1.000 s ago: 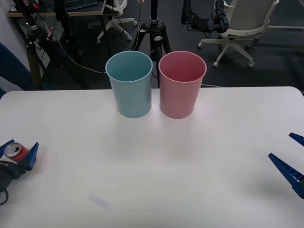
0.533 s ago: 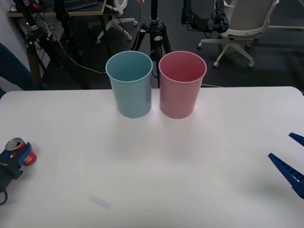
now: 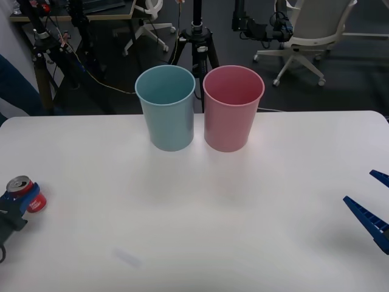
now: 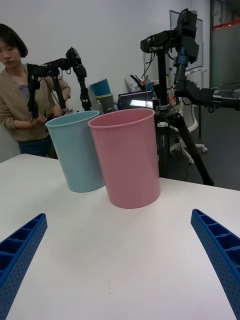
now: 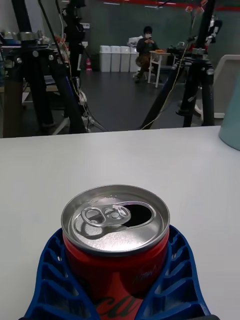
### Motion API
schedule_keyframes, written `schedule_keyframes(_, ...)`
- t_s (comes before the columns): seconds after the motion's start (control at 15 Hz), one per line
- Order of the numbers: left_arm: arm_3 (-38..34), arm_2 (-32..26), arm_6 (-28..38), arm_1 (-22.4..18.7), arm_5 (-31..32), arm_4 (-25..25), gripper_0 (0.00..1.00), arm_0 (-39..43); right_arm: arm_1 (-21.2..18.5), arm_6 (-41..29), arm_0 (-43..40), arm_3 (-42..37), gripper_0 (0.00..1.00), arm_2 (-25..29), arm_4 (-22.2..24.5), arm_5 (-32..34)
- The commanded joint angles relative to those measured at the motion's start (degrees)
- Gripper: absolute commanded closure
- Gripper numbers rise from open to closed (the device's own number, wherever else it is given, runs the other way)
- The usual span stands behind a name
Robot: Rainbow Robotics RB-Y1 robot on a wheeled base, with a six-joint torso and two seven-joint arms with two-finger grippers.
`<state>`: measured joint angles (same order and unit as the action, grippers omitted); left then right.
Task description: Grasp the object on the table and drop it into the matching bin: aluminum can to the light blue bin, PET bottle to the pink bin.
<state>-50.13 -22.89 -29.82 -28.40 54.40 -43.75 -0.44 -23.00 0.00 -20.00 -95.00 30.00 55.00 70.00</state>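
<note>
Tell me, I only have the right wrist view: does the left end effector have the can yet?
Observer: Yes. The left end effector is closed around the aluminum can, blue fingers wrapping both sides.
Operator: Is the can upright?
Observer: Upright, its silver top facing up and the mouth already open.
Operator: Where is it relative to the bins?
Observer: In the front view it sits near the table edge on the robot's left, well short of the light blue bin. The right end effector waits open at the right edge.
</note>
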Motion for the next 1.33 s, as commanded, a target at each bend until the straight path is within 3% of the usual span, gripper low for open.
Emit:
schedule_keyframes(0.07,-9.5,2.2,4.2,-0.3,-2.2,-0.1,1.0,5.1,0.0,0.0,0.0,0.0,0.0,0.0,0.0,0.0)
schedule_keyframes(0.4,-26.4,7.9,10.0,-3.2,-2.3,-0.3,1.0,11.4,0.0,0.0,0.0,0.0,0.0,0.0,0.0,0.0)
schedule_keyframes(0.67,-35.7,9.4,12.2,-5.6,-2.6,-0.2,1.0,14.1,0.0,0.0,0.0,0.0,0.0,0.0,0.0,0.0)
schedule_keyframes(0.87,-40.4,10.6,17.6,-7.1,-2.9,0.1,1.0,15.3,0.0,0.0,0.0,0.0,0.0,0.0,0.0,0.0)
schedule_keyframes(1.0,-44.4,10.6,18.7,-9.4,-3.4,1.2,1.0,16.7,0.0,0.0,0.0,0.0,0.0,0.0,0.0,0.0)
schedule_keyframes(1.33,-52.1,12.1,20.2,-19.8,-8.4,7.2,1.0,16.6,0.0,0.0,0.0,0.0,0.0,0.0,0.0,0.0)
